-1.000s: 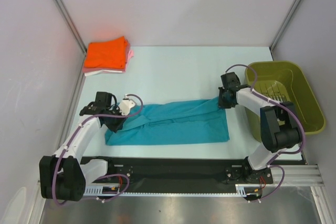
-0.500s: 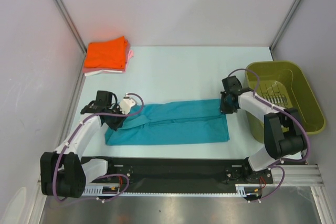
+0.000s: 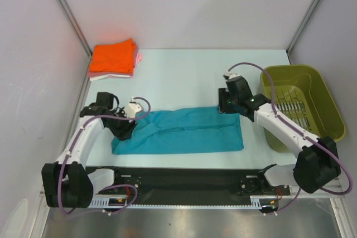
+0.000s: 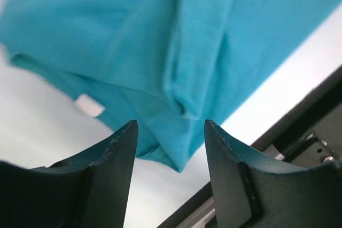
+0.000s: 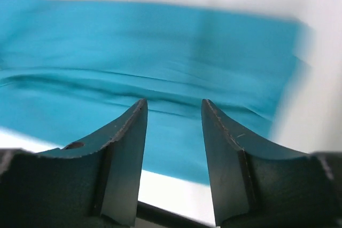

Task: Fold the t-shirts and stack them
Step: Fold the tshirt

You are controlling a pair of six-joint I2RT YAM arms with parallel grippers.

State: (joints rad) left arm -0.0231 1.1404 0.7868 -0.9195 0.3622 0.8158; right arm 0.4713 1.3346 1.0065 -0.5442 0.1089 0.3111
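A teal t-shirt (image 3: 178, 130) lies folded into a long strip across the near middle of the table. My left gripper (image 3: 125, 130) hovers open over its left end, and the left wrist view shows the teal t-shirt (image 4: 160, 46) lying beyond the empty fingers (image 4: 115, 164). Over the strip's far right corner my right gripper (image 3: 223, 106) is open too, with the teal cloth (image 5: 160, 62) spread below it and nothing between its fingers (image 5: 128, 153). A stack of folded t-shirts (image 3: 114, 58), orange on top with pink and white edges under it, sits at the far left.
An olive-green basket (image 3: 301, 104) stands at the right edge of the table, close to the right arm. White walls close in the left, back and right sides. A black rail (image 3: 184, 178) runs along the near edge.
Both grippers have opened and let go of the teal t-shirt. The right gripper has lifted and swung left off the shirt's right end. The left gripper has shifted only slightly.
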